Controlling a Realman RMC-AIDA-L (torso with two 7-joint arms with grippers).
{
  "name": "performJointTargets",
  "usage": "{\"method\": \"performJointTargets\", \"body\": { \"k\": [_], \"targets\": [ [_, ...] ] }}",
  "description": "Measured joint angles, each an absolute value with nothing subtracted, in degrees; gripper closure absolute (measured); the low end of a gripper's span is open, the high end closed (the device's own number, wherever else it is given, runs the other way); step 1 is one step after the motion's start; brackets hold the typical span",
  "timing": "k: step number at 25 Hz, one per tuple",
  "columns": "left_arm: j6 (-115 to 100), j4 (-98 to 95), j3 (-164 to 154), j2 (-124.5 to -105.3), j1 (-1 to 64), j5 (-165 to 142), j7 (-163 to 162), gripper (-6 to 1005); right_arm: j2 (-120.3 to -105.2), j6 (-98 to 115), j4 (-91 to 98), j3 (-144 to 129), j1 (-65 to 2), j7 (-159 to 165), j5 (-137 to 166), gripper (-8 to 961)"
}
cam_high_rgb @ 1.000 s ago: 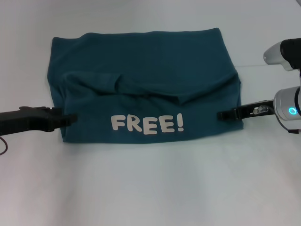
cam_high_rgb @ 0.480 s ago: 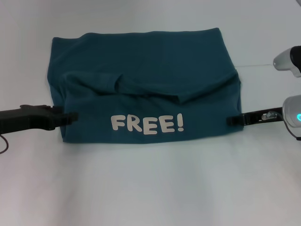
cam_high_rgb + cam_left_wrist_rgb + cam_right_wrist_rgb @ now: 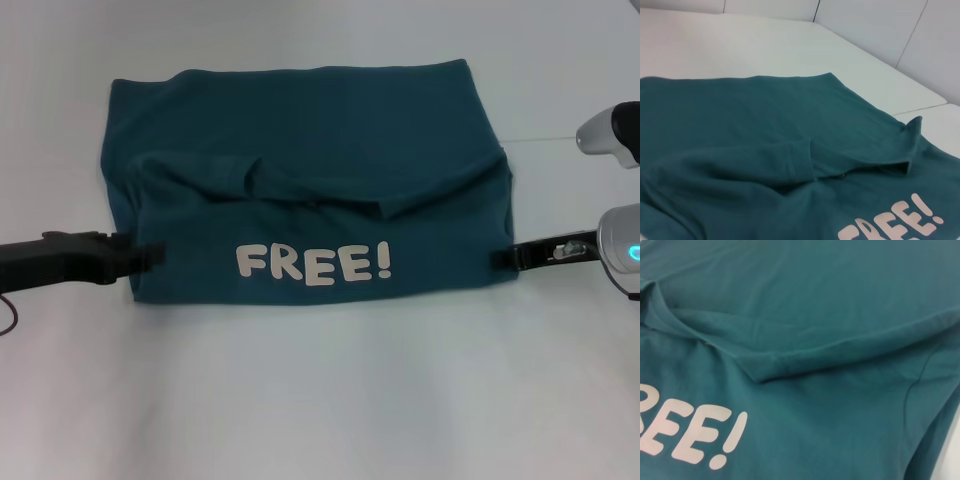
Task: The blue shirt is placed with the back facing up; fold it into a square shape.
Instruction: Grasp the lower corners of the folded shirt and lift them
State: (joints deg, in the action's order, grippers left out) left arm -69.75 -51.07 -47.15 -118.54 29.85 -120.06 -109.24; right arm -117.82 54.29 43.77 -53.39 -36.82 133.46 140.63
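The left gripper [image 3: 152, 254], a dark, blocky arm end, reaches in low from the bench's left edge, its tip hovering above the left edge of the blue shirt [image 3: 310, 180]; whether its jaws are apart or together cannot be told. The bench [image 3: 320, 400] is a plain, matte white surface.

The blue shirt lies in the middle of the bench as a broad, roughly rectangular block of soft teal-blue fabric. Its near part is a flap turned over onto the rest, carrying rounded cream block letters reading "FREE!" [image 3: 313, 263]. The flap's far edge runs across the shirt as a wavy, puckered ridge, with a small hemmed fold bunched left of centre and a shallow V-shaped dip right of centre. Beyond that ridge the cloth is plain and smooth, ending in a fairly straight far edge. In the left wrist view the shirt [image 3: 765, 145] shows gentle creases and a stitched hem.

The right gripper [image 3: 503, 258], slim and black below a grey-white housing with a lit blue ring, sits at the shirt's right edge; its jaws likewise cannot be told.
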Motion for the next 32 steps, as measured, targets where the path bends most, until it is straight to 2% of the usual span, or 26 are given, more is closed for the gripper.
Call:
{"method": "performJointTargets", "body": {
  "k": [4,7,12,20,32],
  "targets": [
    [-69.39,-50.38,-47.1,-118.44,29.79,-120.06,-109.25,417,-117.98,54.4,43.8,-53.79,-36.91,132.18,140.63,642],
    [-69.1,-50.37,-47.1,-118.49,29.74,-120.08,-109.24,416,-118.24,54.44,43.88,-53.89,-36.79,130.54,140.62,798],
    [-68.4,-50.36,-47.11,-118.57,29.72,-120.12,-109.33,416,-118.45,54.27,44.06,-53.88,-36.69,129.55,140.62,918],
    [-66.59,-50.34,-47.03,-118.46,30.43,-120.22,-110.51,416,-120.06,54.29,48.09,-53.91,-34.58,126.43,139.84,918],
    [-66.93,-50.24,-47.63,-117.97,32.76,-130.99,-115.84,417,-119.75,54.18,49.85,-53.33,-33.34,126.65,137.36,917]
  ]
}}
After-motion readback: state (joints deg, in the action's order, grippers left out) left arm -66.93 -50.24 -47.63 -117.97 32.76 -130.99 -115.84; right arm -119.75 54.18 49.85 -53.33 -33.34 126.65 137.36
